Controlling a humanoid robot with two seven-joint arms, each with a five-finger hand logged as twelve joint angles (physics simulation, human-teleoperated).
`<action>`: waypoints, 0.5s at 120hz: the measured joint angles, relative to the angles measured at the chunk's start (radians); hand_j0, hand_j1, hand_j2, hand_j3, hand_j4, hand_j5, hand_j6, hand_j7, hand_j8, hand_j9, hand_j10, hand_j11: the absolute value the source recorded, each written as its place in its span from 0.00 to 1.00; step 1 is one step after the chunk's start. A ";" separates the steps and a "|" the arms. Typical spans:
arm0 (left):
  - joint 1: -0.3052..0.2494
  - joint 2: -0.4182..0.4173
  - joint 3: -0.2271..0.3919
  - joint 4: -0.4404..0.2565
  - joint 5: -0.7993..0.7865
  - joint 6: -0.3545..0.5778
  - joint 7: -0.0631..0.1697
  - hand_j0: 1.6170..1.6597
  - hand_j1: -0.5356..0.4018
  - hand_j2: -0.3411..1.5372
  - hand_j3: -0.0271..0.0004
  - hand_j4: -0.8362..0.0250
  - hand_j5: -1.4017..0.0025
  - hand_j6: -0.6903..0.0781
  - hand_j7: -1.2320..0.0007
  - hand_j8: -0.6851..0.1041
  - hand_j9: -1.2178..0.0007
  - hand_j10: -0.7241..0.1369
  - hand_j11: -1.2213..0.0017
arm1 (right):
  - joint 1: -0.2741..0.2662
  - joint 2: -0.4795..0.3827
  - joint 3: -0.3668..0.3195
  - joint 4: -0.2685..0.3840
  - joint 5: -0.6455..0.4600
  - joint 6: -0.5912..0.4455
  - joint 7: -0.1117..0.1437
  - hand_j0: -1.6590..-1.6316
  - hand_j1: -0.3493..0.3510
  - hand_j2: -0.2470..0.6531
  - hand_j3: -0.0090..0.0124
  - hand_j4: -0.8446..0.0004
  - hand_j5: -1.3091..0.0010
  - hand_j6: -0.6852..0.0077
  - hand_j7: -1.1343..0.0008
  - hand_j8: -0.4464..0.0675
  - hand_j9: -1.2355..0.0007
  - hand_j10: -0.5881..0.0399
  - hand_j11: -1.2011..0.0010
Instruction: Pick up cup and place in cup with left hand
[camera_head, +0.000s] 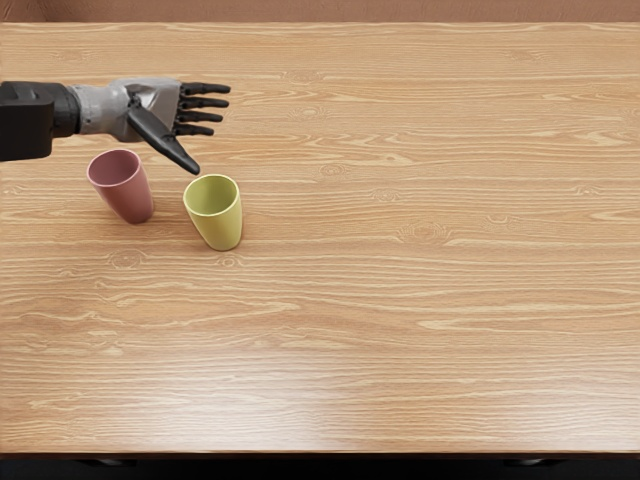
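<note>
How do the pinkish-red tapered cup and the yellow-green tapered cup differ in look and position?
The pinkish-red cup has a darker, duller colour; the yellow-green cup is lighter. In the picture, the pinkish-red cup stands farther left, and the yellow-green cup a little lower. Both are upright, separate, open at the top and narrower toward the base.

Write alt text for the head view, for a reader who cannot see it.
A robot's left hand, fingers spread and holding nothing, reaches in from the left over a wood-grain table. Two cups stand on the table in front of it: a pink cup on the left and a yellow-green cup to its right.
</note>
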 joint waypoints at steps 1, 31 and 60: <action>0.000 0.000 0.000 0.000 0.001 0.000 0.000 0.96 0.94 0.18 0.99 0.96 0.99 0.89 0.99 0.86 0.99 0.83 0.99 | 0.000 0.000 0.000 0.000 0.000 0.000 0.000 0.04 0.00 0.27 0.42 1.00 1.00 0.99 1.00 0.87 1.00 0.94 1.00; -0.023 0.007 0.001 -0.005 0.069 0.000 0.002 0.96 0.94 0.18 0.99 0.96 0.99 0.89 0.99 0.86 0.99 0.83 0.99 | -0.017 0.000 -0.005 0.001 0.002 0.001 0.000 0.04 0.00 0.27 0.42 1.00 1.00 0.99 1.00 0.87 1.00 0.94 1.00; -0.123 0.002 0.004 -0.004 0.270 0.000 0.005 0.96 0.94 0.18 0.99 0.96 0.99 0.89 0.99 0.86 0.99 0.83 0.99 | -0.022 0.000 -0.006 0.001 0.002 0.001 0.000 0.04 0.00 0.27 0.42 1.00 1.00 0.99 1.00 0.87 1.00 0.94 1.00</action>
